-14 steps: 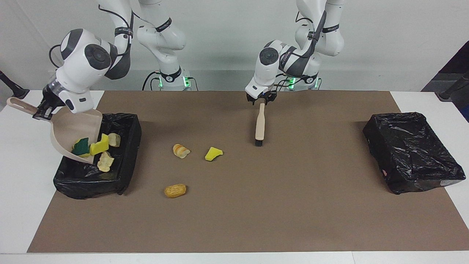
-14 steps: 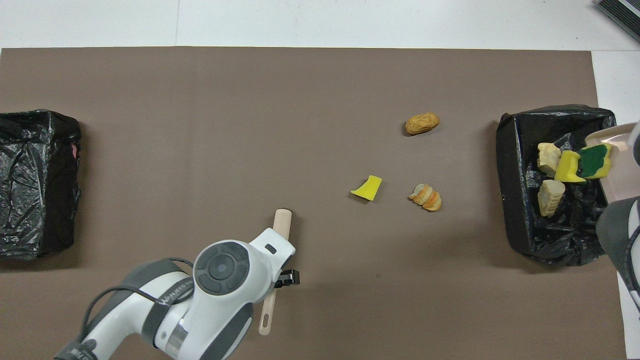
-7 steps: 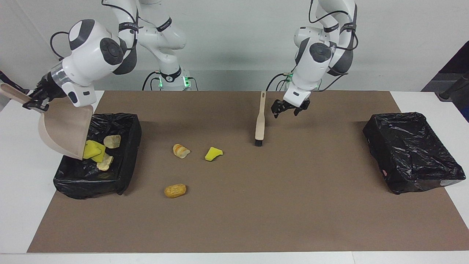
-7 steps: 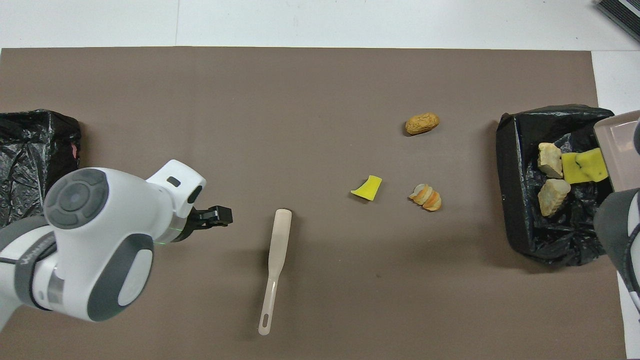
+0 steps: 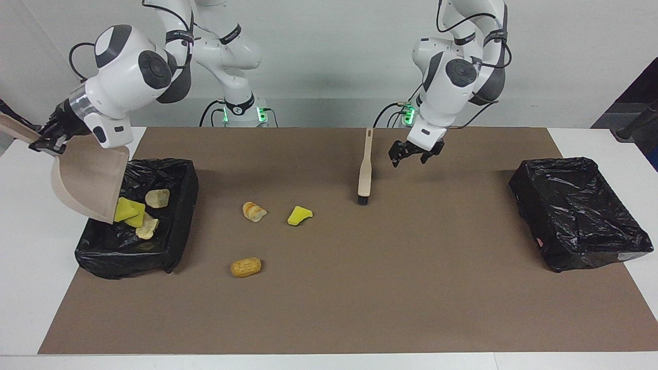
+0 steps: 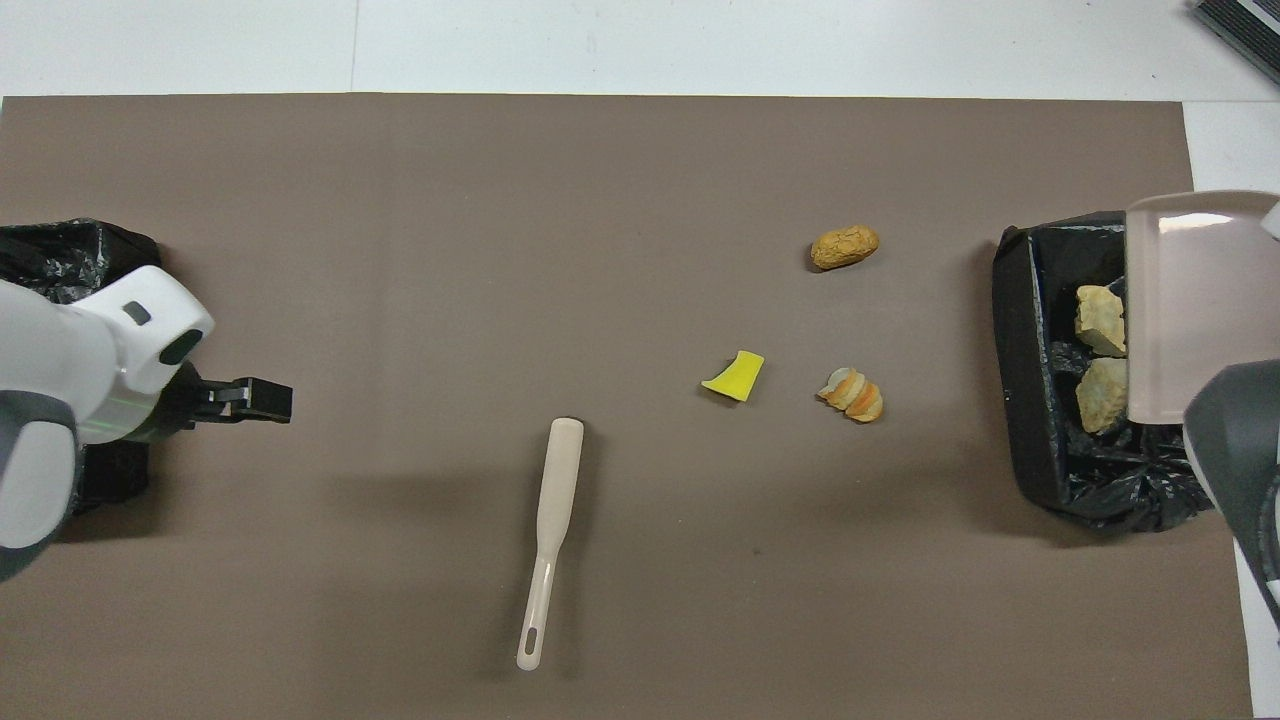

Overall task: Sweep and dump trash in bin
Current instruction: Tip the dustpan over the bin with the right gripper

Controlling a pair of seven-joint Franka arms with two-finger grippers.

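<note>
My right gripper (image 5: 45, 145) is shut on the handle of the beige dustpan (image 5: 87, 180), which is tipped steeply with its lip in the black bin (image 5: 177, 226) at the right arm's end. Trash lies in that bin: a yellow sponge (image 5: 128, 210) and bread lumps (image 6: 1098, 320). Three more scraps rest on the brown mat: sliced bread (image 5: 254, 211), a yellow sponge chunk (image 5: 299, 215) and a brown bun (image 5: 245, 267). The brush (image 5: 364, 169) lies flat on the mat. My left gripper (image 5: 411, 153) hangs open and empty above the mat, beside the brush handle toward the left arm's end.
A second black-lined bin (image 5: 576, 210) stands at the left arm's end of the mat. White table (image 5: 31, 288) borders the brown mat. In the overhead view the dustpan (image 6: 1185, 300) covers part of the bin with the trash.
My left gripper rose away from the brush and swung toward the left arm's end. The dustpan tipped steeper and its sponges slid into the bin.
</note>
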